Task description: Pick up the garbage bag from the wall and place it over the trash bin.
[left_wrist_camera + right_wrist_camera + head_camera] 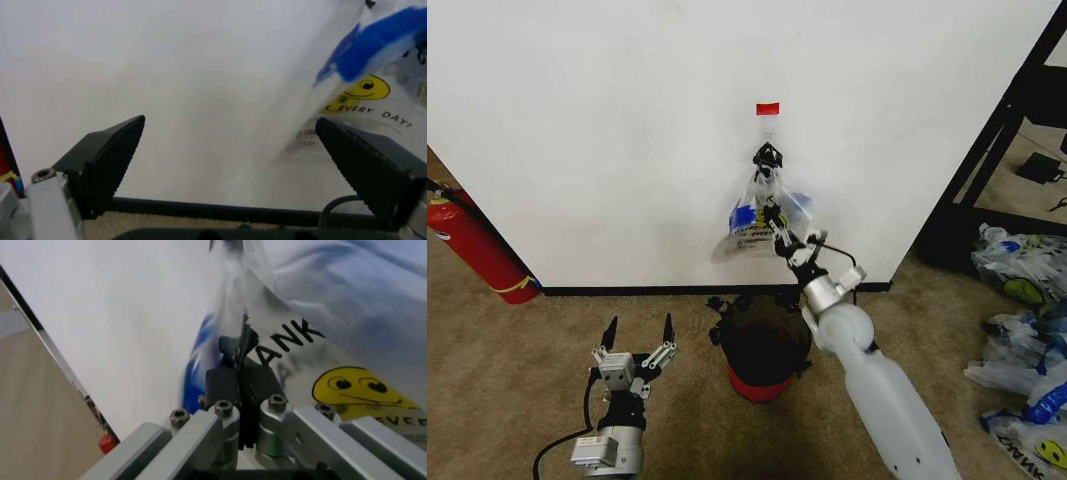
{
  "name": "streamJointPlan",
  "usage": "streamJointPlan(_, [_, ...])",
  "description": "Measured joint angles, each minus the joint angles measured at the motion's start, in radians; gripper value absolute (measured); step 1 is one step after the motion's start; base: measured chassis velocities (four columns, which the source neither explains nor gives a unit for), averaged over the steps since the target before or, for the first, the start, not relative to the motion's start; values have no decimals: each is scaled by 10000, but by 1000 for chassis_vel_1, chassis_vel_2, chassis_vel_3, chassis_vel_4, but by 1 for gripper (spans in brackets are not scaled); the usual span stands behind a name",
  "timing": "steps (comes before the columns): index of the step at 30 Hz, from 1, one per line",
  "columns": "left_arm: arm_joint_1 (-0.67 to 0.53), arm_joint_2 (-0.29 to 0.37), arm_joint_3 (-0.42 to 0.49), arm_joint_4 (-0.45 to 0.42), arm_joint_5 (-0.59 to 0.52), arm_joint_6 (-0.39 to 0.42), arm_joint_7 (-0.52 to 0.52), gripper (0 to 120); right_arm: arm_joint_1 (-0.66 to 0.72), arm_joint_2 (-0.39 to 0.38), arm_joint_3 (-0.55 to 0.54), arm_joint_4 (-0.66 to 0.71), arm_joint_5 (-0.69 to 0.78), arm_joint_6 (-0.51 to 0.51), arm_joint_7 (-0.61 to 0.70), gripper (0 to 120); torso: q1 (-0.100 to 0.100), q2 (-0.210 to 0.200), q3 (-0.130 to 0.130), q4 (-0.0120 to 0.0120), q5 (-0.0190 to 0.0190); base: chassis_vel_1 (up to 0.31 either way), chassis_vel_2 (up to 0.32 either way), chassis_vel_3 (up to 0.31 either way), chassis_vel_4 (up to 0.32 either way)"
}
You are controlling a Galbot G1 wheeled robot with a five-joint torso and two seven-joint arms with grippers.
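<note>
I read "ANK" and "EVERY DAY!" on the garbage bag (pixel 762 222), rest of print cut off | bag hangs on the wall (pixel 627 120) under red tape (pixel 768 108) | right gripper (pixel 779 226) pinches its plastic | left gripper (pixel 639 337) spread, idle beside the trash bin (pixel 762 355)

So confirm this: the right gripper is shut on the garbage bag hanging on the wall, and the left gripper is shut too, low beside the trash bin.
Not quite. The left gripper is open, as the left wrist view shows. The rest holds: the right gripper is shut on the garbage bag on the wall, above the trash bin.
</note>
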Motion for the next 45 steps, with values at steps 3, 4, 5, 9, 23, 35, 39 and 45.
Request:
streamJointPlan(3, [-8,28,27,0,-24,0,4,100,-546,-142,97,422,-190,20,-53,0,0,0,0,-2,1,0,0,0,0])
streamJointPlan(4, [-19,43,35,0,-45,0,7,100,-802,-209,155,630,-306,33,-97,0,0,0,0,-2,0,0,0,0,0])
streamJointPlan(5, [-31,64,39,0,-63,0,10,100,-1017,-263,207,801,-420,54,-142,0,0,0,0,-1,-1,0,0,0,0])
streamJointPlan(9, [-67,116,74,0,-105,0,16,100,-1628,-399,392,1319,-677,116,-224,0,0,0,0,0,0,0,0,0,0])
streamJointPlan(23, [-166,204,228,40,-216,2,42,100,-4413,-857,1291,2801,-1990,777,-695,0,0,-2,0,0,1,0,0,0,0])
streamJointPlan(35, [-185,228,219,21,-301,-34,51,100,-6229,-833,1605,3269,-3957,2077,-1390,0,0,-2,0,-1,0,0,0,0,0])
streamJointPlan(39, [-157,241,204,1,-319,-48,56,100,-6607,-824,1639,3247,-4420,2467,-1603,0,0,-2,0,-1,0,0,0,0,0])
streamJointPlan(45, [-170,231,180,10,-355,-69,60,100,-7394,-877,1714,3305,-5231,3299,-1907,0,0,-2,1,-1,0,0,0,0,0])
